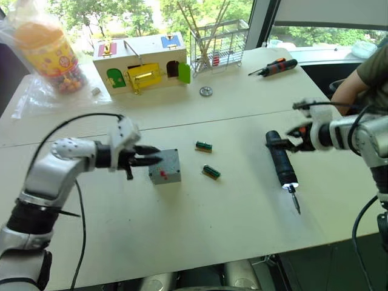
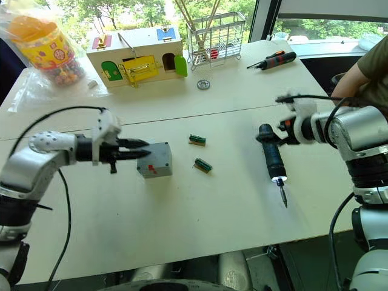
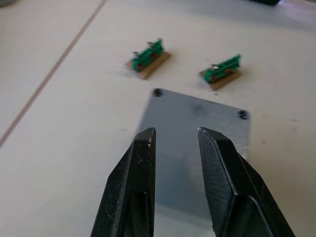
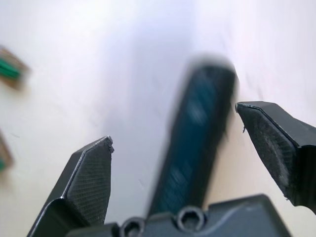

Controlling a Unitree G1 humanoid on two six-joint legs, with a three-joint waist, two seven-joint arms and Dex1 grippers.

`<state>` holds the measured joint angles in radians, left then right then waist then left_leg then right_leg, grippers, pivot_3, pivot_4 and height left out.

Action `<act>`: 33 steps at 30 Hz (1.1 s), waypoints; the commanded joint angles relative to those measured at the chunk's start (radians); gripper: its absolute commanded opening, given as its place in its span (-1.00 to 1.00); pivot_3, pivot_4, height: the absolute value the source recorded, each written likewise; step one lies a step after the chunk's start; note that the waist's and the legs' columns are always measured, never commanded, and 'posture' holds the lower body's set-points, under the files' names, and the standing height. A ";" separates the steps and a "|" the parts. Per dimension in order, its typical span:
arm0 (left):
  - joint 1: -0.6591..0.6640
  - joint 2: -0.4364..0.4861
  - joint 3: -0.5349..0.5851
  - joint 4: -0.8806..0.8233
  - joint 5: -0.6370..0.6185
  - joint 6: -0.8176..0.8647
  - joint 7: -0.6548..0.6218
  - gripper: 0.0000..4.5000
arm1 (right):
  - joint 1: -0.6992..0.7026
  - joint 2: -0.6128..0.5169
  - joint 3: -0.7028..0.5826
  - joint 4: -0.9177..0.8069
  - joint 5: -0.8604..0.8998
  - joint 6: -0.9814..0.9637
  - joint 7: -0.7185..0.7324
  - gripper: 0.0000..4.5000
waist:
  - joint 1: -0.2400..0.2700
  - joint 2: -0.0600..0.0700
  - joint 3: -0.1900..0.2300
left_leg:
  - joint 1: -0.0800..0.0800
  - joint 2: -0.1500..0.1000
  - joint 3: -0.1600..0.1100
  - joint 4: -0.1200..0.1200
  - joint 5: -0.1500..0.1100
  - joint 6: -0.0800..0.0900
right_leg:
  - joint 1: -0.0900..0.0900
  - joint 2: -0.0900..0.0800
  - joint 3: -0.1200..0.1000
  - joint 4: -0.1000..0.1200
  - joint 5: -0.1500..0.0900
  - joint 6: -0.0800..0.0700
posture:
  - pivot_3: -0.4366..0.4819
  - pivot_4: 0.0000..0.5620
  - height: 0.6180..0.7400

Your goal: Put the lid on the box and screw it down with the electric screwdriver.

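The grey box [image 1: 163, 175], red mark on its near side, stands left of the table's middle with the flat grey lid [image 3: 197, 116] lying on top, screw holes at its corners. My left gripper [image 1: 149, 156] hovers at the lid's left edge, open by a narrow gap with nothing between the fingers [image 3: 140, 163]. The black electric screwdriver [image 1: 281, 161] lies on the table at the right, its bit pointing toward the front edge and a light glowing at its tip. My right gripper [image 1: 292, 140] is open wide around the tool's rear end, pads [image 4: 89, 173] apart from it.
Two small green terminal blocks [image 1: 204, 146] [image 1: 211, 171] lie between box and screwdriver. At the back stand a wooden latch box [image 1: 142, 66], a wire basket [image 1: 218, 45], a jar in a plastic bag [image 1: 51, 54], a metal gear [image 1: 206, 91] and an orange-black screwdriver [image 1: 276, 67]. A person's arm [image 1: 357, 79] is at the right.
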<state>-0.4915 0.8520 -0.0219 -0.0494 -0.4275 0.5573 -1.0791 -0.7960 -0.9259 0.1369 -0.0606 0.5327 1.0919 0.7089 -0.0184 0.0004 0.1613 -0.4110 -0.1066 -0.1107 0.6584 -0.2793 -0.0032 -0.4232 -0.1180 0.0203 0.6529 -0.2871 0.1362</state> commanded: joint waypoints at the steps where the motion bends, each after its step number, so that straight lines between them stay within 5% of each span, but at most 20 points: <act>1: -0.022 0.032 0.047 0.117 0.040 -0.057 -0.003 -0.41 | 0.088 0.119 -0.041 -0.260 0.023 -0.197 0.010 0.98 | 0.001 -0.001 0.000 | 0.000 0.000 0.000 -0.001 0.000 0.000 | 0.000 0.000 -0.001 0.000 0.000 0.000 | -0.05 -0.47 1.00; 4: -0.003 0.069 0.007 0.209 0.136 -0.123 0.006 -0.41 | 0.181 0.232 0.076 -0.376 -0.046 -0.267 -0.034 0.98 | 0.003 -0.001 0.000 | 0.000 0.000 -0.001 -0.001 0.001 -0.001 | -0.001 0.000 -0.002 0.001 0.000 0.000 | -0.05 -0.47 1.00; 10: 0.121 0.050 0.038 0.078 0.110 -0.048 0.042 -0.41 | 0.257 0.394 0.245 -0.404 -0.102 -0.210 -0.106 0.98 | 0.011 -0.002 -0.001 | 0.000 -0.002 -0.001 0.005 0.001 -0.001 | -0.001 -0.001 -0.001 0.003 0.000 0.000 | -0.05 -0.47 1.00; 17: 0.190 -0.051 -0.005 -0.077 0.150 0.029 0.182 -0.41 | 0.245 0.464 0.261 -0.383 -0.103 -0.081 -0.145 0.98 | 0.006 -0.004 -0.001 | 0.000 -0.003 -0.004 0.006 0.000 -0.001 | 0.003 0.000 -0.001 0.005 0.000 0.000 | -0.05 -0.47 1.00; 33: 0.076 -0.121 -0.055 0.052 0.210 -0.038 0.183 -0.41 | 0.266 0.713 0.220 -0.315 -0.047 0.064 -0.209 0.98 | 0.002 -0.004 -0.002 | 0.000 -0.003 -0.003 0.005 0.001 -0.001 | -0.002 0.000 -0.001 0.010 0.000 0.000 | -0.05 -0.47 1.00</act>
<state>-0.3825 0.7343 -0.0694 -0.0041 -0.2265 0.5494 -0.8884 -0.5319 -0.2425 0.3802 -0.3296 0.4392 1.1303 0.4971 -0.0162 -0.0037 0.1598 -0.4108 -0.1092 -0.1138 0.6631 -0.2785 -0.0046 -0.4248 -0.1180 0.0193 0.6631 -0.2871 0.1361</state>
